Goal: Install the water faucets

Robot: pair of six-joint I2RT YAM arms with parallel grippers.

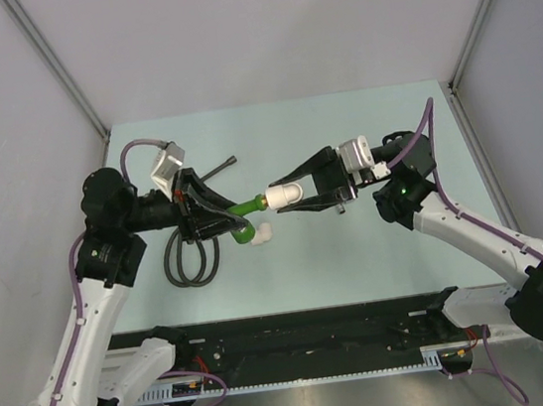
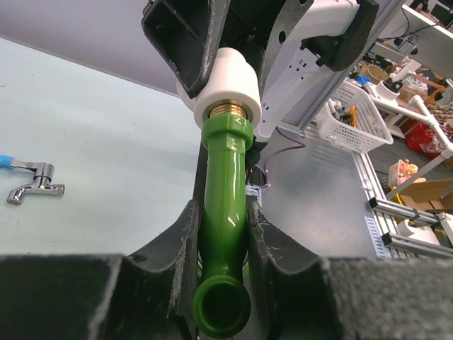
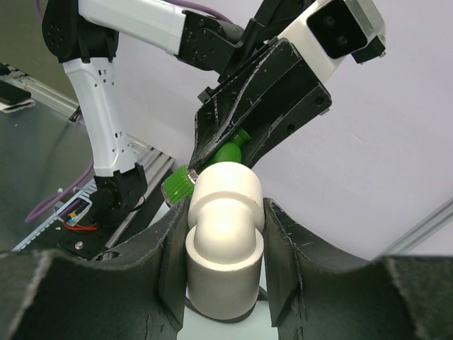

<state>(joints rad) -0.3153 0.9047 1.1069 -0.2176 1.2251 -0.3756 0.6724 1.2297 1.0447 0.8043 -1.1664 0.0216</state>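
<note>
Table (image 1: 378, 249) comes first, pale and broad, lying well below both claws, which meet in the air above its middle. On one side the left claw (image 2: 223, 234) is pinched narrow around the green faucet (image 2: 225, 191), gripping its body so the far end points straight out from the fingers toward the other arm. Facing it, the right claw (image 3: 225, 234) is closed on a white elbow fitting (image 3: 225, 212), with the socket turned toward its partner. They are held nose to nose on one line so the faucet can thread into the elbow. A brass-coloured ring shows where they meet, and I judge the screwing-in is under way. Beneath the left claw a black hose (image 1: 189, 264) lies coiled on the table. The blue-handled chrome faucet (image 2: 32, 180) lies flat on the table, off to the left in that claw's own view, untouched. How deep the thread sits is hidden inside the socket, and a small white piece under the joint is too blurred to name
</note>
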